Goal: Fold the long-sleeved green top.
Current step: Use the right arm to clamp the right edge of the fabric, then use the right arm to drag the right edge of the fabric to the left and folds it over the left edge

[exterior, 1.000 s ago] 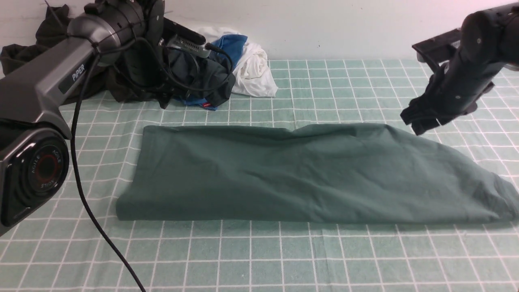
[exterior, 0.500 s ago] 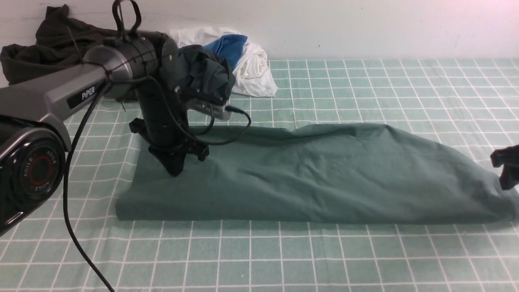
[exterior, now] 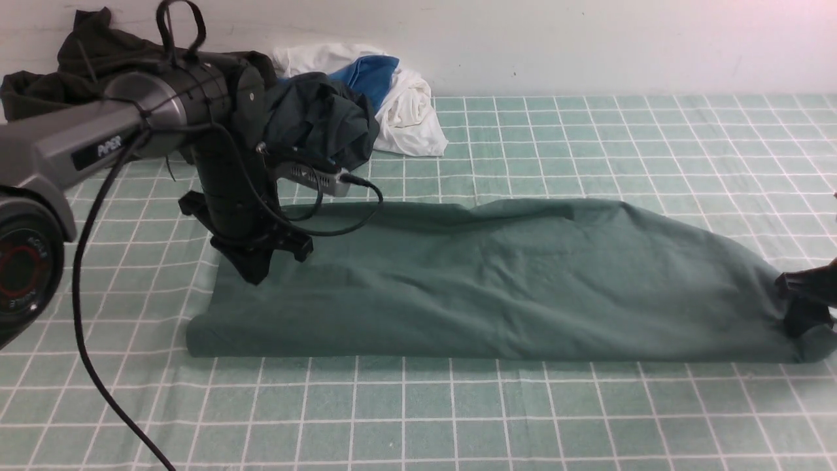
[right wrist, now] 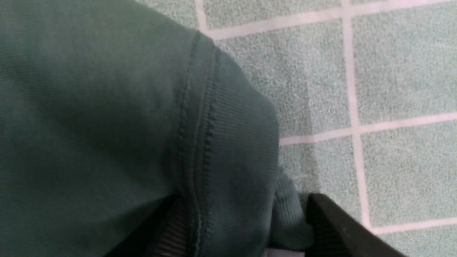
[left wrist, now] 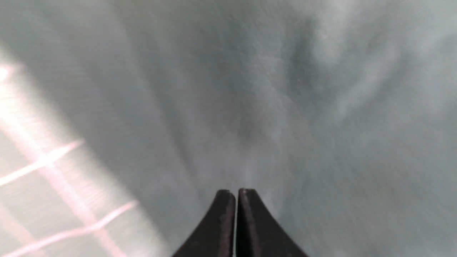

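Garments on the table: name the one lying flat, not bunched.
The large sage-green cotton top, spread flat in front; the blackish garment and white-and-blue garment sit crumpled at the back.

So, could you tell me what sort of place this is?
Likely a robot laundry-folding test bench: the green long-sleeved top lies on a green checked tablecloth, with a white and blue garment heaped against a plain white wall.

Left arm [exterior: 65,147] grey-black, white PiPER lettering, red-ringed joint cap [exterior: 23,271]; black cable [exterior: 77,307]; left gripper [exterior: 252,273] matte black.
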Available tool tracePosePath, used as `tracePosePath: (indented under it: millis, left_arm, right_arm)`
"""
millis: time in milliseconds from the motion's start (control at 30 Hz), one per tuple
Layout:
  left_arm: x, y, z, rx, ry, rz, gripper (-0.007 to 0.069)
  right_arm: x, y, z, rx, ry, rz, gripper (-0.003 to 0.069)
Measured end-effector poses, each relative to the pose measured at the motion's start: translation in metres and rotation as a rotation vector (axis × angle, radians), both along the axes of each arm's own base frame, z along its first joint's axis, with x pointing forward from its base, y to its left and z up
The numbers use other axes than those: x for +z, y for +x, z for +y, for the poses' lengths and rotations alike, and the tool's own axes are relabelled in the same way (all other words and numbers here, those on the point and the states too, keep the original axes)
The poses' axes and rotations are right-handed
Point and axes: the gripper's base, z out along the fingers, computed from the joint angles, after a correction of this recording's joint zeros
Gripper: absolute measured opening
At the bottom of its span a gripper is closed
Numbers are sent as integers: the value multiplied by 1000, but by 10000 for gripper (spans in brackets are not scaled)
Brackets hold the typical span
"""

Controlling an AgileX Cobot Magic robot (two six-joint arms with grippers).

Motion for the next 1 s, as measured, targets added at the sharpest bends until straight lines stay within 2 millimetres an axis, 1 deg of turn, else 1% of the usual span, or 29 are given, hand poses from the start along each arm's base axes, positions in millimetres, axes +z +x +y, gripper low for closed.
tracePosePath:
  millis: [67, 100, 133, 167, 200, 233, 267, 300, 333, 367, 400, 433, 500, 533, 567, 600, 633, 667, 700, 733, 767, 800, 833, 867, 900, 933, 967, 1000]
  left_arm:
    - [24, -5, 1, 3, -12, -53, -4]
    - [43, -10, 2, 4, -21, -92, -4]
    - [55, -14, 3, 7, -27, -119, -4]
    - [70, -21, 4, 9, -35, -152, -4]
    - [86, -28, 6, 12, -44, -184, -4]
    - [85, -28, 6, 12, -43, -182, -4]
    - [115, -46, 9, 15, -60, -241, -4]
    - [125, -55, 11, 16, -64, -260, -4]
    - [128, -57, 11, 16, -66, -265, -4]
    - [148, -77, 15, 21, -82, -299, -4]
    - [154, -87, 17, 24, -91, -308, -4]
    - [166, -101, 19, 26, -106, -336, -4]
    - [179, -124, 22, 30, -136, -361, -4]
    - [186, -136, 23, 32, -155, -375, -4]
    - [184, -136, 23, 32, -153, -370, -4]
    - [197, -161, 26, 32, -187, -403, -4]
    - [198, -164, 27, 32, -189, -407, -4]
    - [204, -181, 29, 32, -205, -429, -4]
    - [205, -190, 31, 31, -210, -437, -4]
    - [210, -204, 34, 30, -219, -462, -4]
    - [211, -208, 35, 30, -220, -469, -4]
    - [212, -221, 37, 29, -225, -486, -4]
    - [212, -235, 40, 32, -229, -498, -4]
    - [211, -245, 42, 36, -233, -506, -4]
    - [210, -253, 44, 38, -236, -512, -4]
    - [207, -261, 46, 41, -237, -513, -4]
    - [206, -273, 48, 41, -241, -527, -4]
    - [203, -282, 50, 40, -242, -533, -4]
  right_arm:
    - [3, 0, 0, 10, -3, -7, 249]
    - [7, -1, 0, 17, -8, -12, 174]
    - [13, -3, 0, 22, -14, -24, 111]
    - [22, -4, 1, 27, -25, -45, 73]
    - [31, -6, 1, 31, -36, -64, 54]
    - [33, -6, 1, 33, -39, -71, 51]
    - [59, -11, 2, 37, -65, -132, 44]
    - [72, -13, 2, 37, -75, -165, 44]
    - [76, -14, 2, 37, -78, -174, 44]
    - [109, -19, 9, 48, -91, -256, 44]
    - [128, -21, 15, 69, -98, -304, 44]
    - [147, -24, 24, 101, -101, -353, 44]
    - [179, -27, 46, 180, -94, -449, 44]
    - [194, -27, 64, 235, -79, -501, 44]
    - [196, -28, 68, 253, -77, -505, 44]
    - [220, -28, 104, 378, -42, -588, 44]
    - [222, -29, 113, 405, -34, -595, 44]
    - [235, -29, 144, 503, -1, -640, 44]
    - [240, -30, 162, 555, 21, -661, 44]
    - [248, -32, 194, 639, 57, -694, 44]
    - [249, -30, 194, 639, 58, -699, 44]
    - [251, -32, 225, 716, 92, -723, 44]
    - [250, -31, 252, 775, 119, -743, 44]
    - [246, -30, 273, 819, 139, -752, 44]
    - [241, -29, 290, 852, 154, -754, 44]
    - [232, -26, 308, 882, 167, -745, 44]
    - [224, -26, 330, 925, 184, -745, 44]
    - [210, -25, 353, 964, 200, -727, 44]
